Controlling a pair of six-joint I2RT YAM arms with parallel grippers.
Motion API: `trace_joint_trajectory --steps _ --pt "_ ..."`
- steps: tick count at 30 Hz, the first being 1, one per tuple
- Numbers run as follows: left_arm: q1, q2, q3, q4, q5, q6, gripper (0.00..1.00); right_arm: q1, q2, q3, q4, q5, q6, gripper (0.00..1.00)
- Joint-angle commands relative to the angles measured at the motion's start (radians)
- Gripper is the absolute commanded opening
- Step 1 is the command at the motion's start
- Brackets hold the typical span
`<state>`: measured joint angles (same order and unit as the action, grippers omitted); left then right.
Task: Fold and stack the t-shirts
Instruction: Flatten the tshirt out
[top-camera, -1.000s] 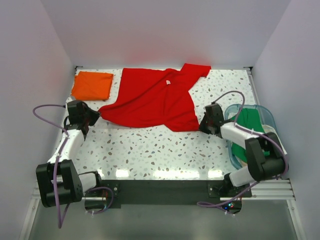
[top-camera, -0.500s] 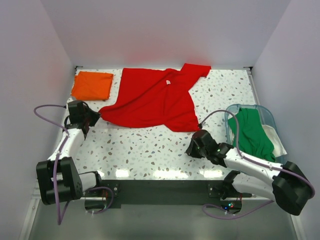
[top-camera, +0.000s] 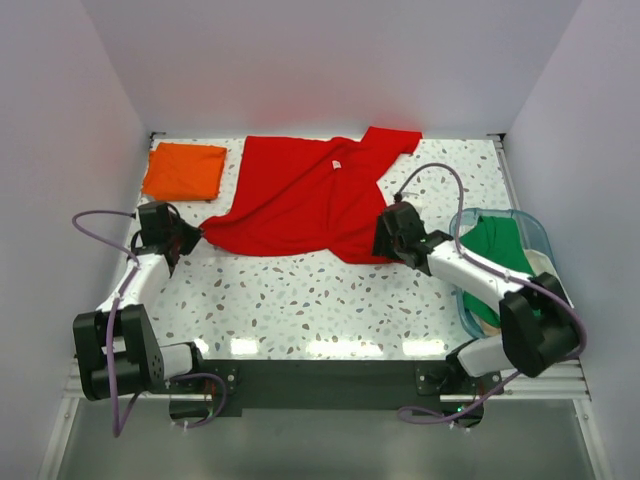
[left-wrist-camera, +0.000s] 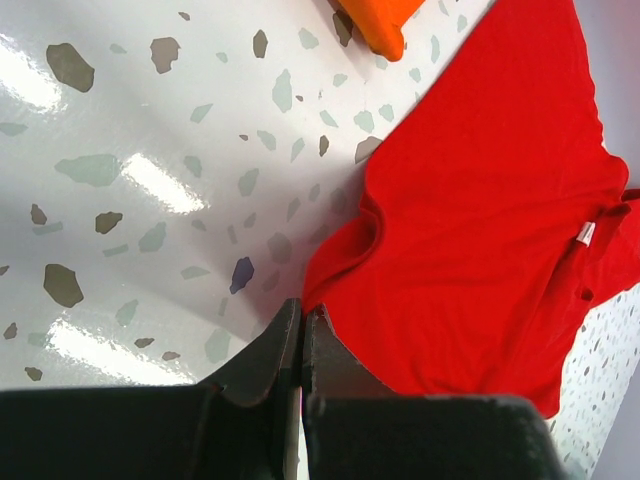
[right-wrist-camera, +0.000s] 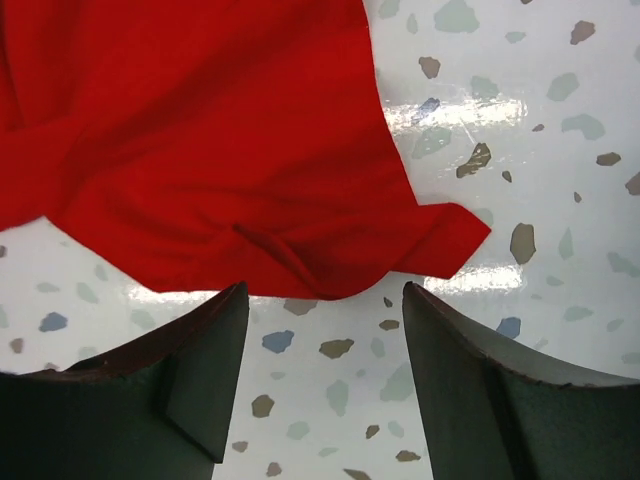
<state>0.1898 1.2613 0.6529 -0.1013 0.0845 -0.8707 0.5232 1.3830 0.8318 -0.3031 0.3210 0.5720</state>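
Red t-shirt (top-camera: 300, 200) lies spread open, unfolded, across the far middle of the counter (top-camera: 300, 300). Small white neck label (top-camera: 336, 165) shows at the collar. One sleeve points toward the far right corner. The cloth is rumpled along the near hem, and its near right corner is flipped over on itself.

Left pincer (top-camera: 190, 238) is at the shirt's near left corner, fingers pressed together and clamped on that corner. In the left wrist view the red hem runs straight into the fingertips and the cloth is drawn to a point there. The rest of the shirt lies on the counter.

Right pincer (top-camera: 383, 243) is at the near right corner of the same shirt. Its fingers (right-wrist-camera: 210, 350) are well apart with nothing gripped. In the right wrist view the hem edge lies just ahead of the gap between them, and the flipped corner sits off to one side, beyond one finger. Can't tell whether the tips touch the counter.

Orange t-shirt (top-camera: 184, 171) is folded into a neat rectangle at the far left corner of the counter. It is near the red one's left side with bare counter showing between them.

Green t-shirt (top-camera: 500, 245) is bunched up inside the translucent teal tub (top-camera: 512, 213) at the right edge of the counter, partly hidden behind the right arm.
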Motion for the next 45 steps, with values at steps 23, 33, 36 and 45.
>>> trace_joint_trajectory --steps 23,33,36,45 --pt "0.008 -0.011 0.011 0.005 0.027 0.013 0.00 0.167 0.107 -0.105 -0.013 0.049 0.086 0.07" --pt "0.008 -0.013 0.004 0.003 0.029 0.010 0.00 0.351 -0.053 -0.235 0.091 -0.128 0.305 0.00" --pt "0.008 -0.017 -0.004 0.005 0.029 0.010 0.00 0.397 -0.039 -0.197 0.102 -0.134 0.319 0.00" --pt "0.008 -0.042 -0.015 -0.017 0.006 0.012 0.00 0.102 -0.190 -0.039 -0.067 -0.030 0.139 0.57"
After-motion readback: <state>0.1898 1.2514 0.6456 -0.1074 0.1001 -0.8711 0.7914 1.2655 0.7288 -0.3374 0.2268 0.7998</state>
